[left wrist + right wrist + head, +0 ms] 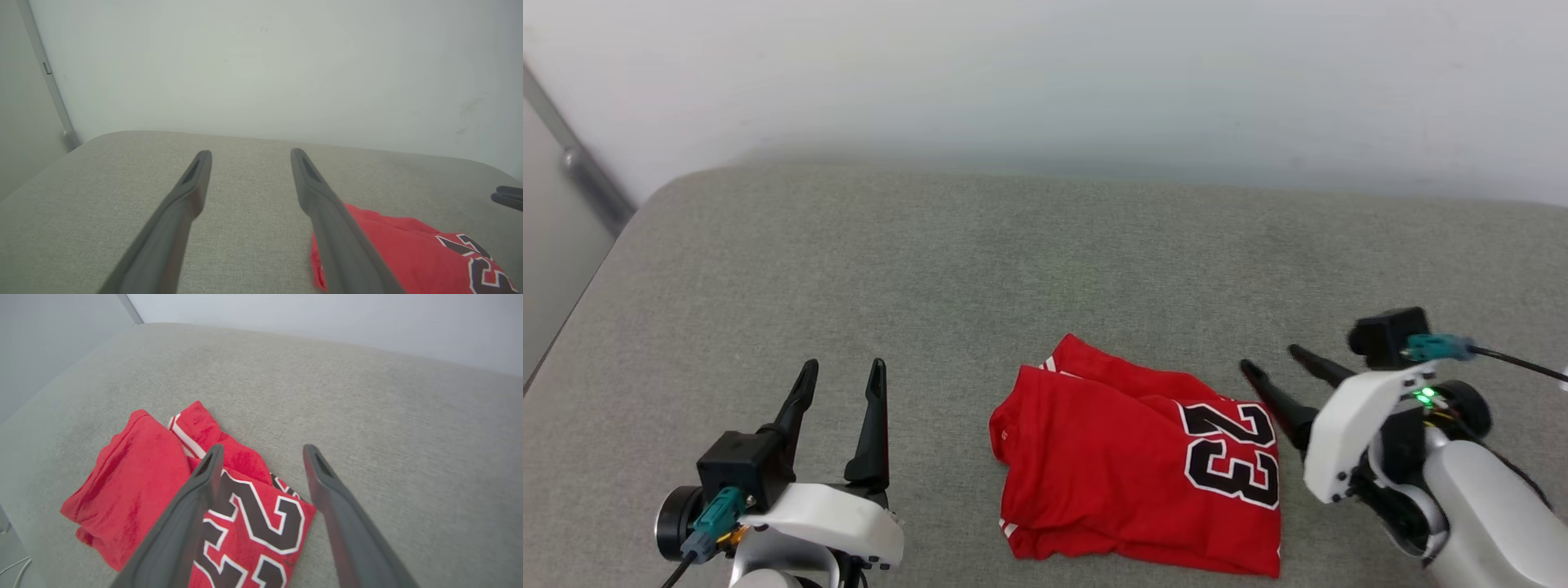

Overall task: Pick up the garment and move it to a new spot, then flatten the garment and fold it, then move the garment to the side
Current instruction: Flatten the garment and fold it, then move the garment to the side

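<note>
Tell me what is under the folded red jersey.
The garment lies folded on the grey cushion, which shows around it. A lower red layer with striped trim pokes out at its far edge. Whatever else the top layer covers is hidden.

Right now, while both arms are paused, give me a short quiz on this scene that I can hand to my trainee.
1. True or false: the left gripper is shut on the garment.
2. Which number is printed on the garment? A) 32 B) 23 C) 45
3. Which is closer to the garment, the left gripper or the right gripper?

Key:
1. False. Its jaws stand open, off to the side of the garment.
2. B
3. The right gripper. It is open too, right by the numbered edge.
</note>
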Available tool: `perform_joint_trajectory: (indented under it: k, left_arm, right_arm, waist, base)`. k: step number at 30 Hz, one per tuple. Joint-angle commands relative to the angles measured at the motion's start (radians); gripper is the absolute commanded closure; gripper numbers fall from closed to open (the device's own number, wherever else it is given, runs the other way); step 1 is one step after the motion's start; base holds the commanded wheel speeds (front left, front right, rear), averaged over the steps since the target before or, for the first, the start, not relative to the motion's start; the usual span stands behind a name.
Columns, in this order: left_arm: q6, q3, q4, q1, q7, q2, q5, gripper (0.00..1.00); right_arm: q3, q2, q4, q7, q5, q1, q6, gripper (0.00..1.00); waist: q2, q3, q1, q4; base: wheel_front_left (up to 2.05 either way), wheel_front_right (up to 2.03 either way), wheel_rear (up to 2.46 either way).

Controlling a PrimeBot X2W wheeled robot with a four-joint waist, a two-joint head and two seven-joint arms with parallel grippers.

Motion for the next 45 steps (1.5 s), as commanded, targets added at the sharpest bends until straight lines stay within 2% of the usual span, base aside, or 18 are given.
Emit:
perform_joint_trajectory:
  k: [1,3,6,11,14,19,26,39,42,45]
  left_arm:
    - [0.006,0.005,0.002,0.013,-0.005,0.004,-0.004,0.0]
    - [0.01,0.013,0.008,0.027,-0.01,0.01,-0.011,0.0]
    - [0.018,0.025,0.014,0.04,-0.012,0.015,-0.014,0.0]
    - [0.024,0.031,0.023,0.061,-0.014,0.025,-0.016,0.0]
    - [0.026,0.031,0.027,0.064,-0.013,0.028,-0.017,0.0]
    - [0.034,0.031,0.042,0.085,-0.007,0.038,-0.019,0.0]
    - [0.045,0.036,0.033,0.112,-0.011,0.054,-0.016,0.0]
    - [0.056,0.039,0.023,0.092,-0.019,0.053,-0.009,0.0]
    - [0.056,0.04,0.023,0.085,-0.021,0.051,-0.009,0.0]
    - [0.053,0.043,0.023,0.068,-0.029,0.042,-0.005,0.0]
  right_arm:
    - [-0.043,-0.011,-0.015,-0.03,-0.026,0.03,0.0,0.0]
    - [-0.127,-0.024,-0.041,-0.068,-0.081,0.07,0.0,0.0]
    - [-0.263,-0.01,-0.109,-0.117,-0.16,0.143,0.0,0.0]
    - [-0.451,0.063,-0.267,-0.161,-0.264,0.27,0.0,0.0]
    - [-0.514,0.126,-0.365,-0.174,-0.317,0.334,0.0,0.0]
    - [-0.536,0.205,-0.481,-0.162,-0.366,0.436,0.0,0.0]
    - [-0.542,0.259,-0.57,-0.133,-0.393,0.529,0.0,0.0]
    - [-0.548,0.275,-0.618,-0.081,-0.427,0.536,0.0,0.0]
    - [-0.564,0.275,-0.609,-0.064,-0.408,0.532,0.0,0.0]
    - [-0.61,0.265,-0.561,-0.006,-0.335,0.514,0.0,0.0]
  waist:
    - [0.0,-0.012,0.0,-0.018]
    - [0.0,-0.018,0.0,-0.032]
    - [0.0,-0.028,0.0,-0.053]
    - [0.0,-0.042,0.0,-0.08]
    - [0.0,-0.049,0.0,-0.092]
    - [0.0,-0.061,0.0,-0.109]
    - [0.0,-0.066,0.0,-0.126]
    - [0.0,-0.061,0.0,-0.13]
    - [0.0,-0.057,0.0,-0.126]
    - [0.0,-0.05,0.0,-0.111]
  base:
    - [0.0,0.0,0.0]
    - [0.0,0.0,0.0]
    - [0.0,0.0,0.0]
    - [0.0,0.0,0.0]
    - [0.0,0.0,0.0]
    - [0.0,0.0,0.0]
    - [0.0,0.0,0.0]
    - [0.0,0.0,0.0]
    - [0.0,0.0,0.0]
    - [0.0,0.0,0.0]
